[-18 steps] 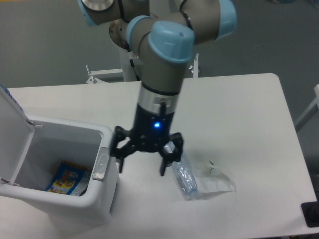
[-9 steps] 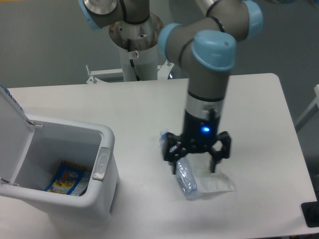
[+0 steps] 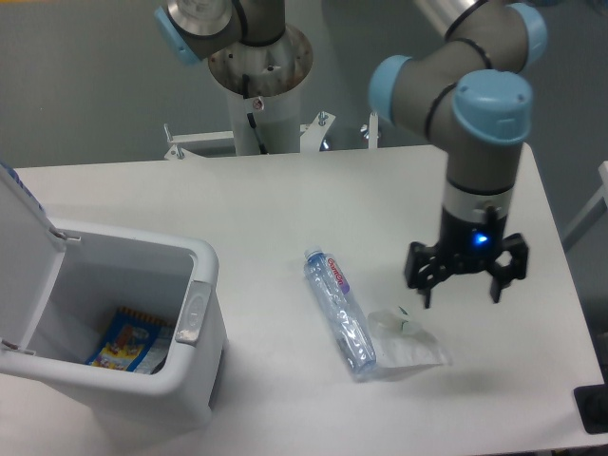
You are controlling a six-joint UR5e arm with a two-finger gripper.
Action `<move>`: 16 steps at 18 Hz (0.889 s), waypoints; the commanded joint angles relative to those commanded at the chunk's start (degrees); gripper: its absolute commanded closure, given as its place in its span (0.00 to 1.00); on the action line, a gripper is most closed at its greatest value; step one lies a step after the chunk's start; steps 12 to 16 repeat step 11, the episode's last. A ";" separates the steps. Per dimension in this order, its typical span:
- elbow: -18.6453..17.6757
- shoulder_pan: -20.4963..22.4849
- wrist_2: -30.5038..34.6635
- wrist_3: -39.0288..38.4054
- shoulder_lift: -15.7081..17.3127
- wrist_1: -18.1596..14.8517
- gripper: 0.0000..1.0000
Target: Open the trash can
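Observation:
The trash can [image 3: 114,328] is a big white boxy bin at the table's front left. Its lid [image 3: 21,242] stands swung up on the left side, so the inside shows. A colourful packet [image 3: 125,342] lies at the bottom. A small grey latch [image 3: 193,312] sits on its right rim. My gripper [image 3: 461,296] hangs open over the table's right part, well away from the bin, with nothing between its fingers.
A clear plastic bottle [image 3: 339,309] with a pale cap lies on the table between bin and gripper. A crumpled clear plastic bag [image 3: 407,345] lies next to it, just below and left of the gripper. The robot's base column [image 3: 256,81] stands behind the table.
The arm has swung right, from beside the bin's right rim, over the bottle, to the table's right side. The gripper stays open. The bin's lid is up throughout.

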 joint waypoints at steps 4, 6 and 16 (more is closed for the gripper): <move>-0.09 -0.09 1.94 10.92 -0.26 -1.58 0.00; 0.87 -0.18 3.95 14.35 -0.62 -4.38 0.00; 2.63 -0.53 8.09 17.53 -1.23 -9.75 0.00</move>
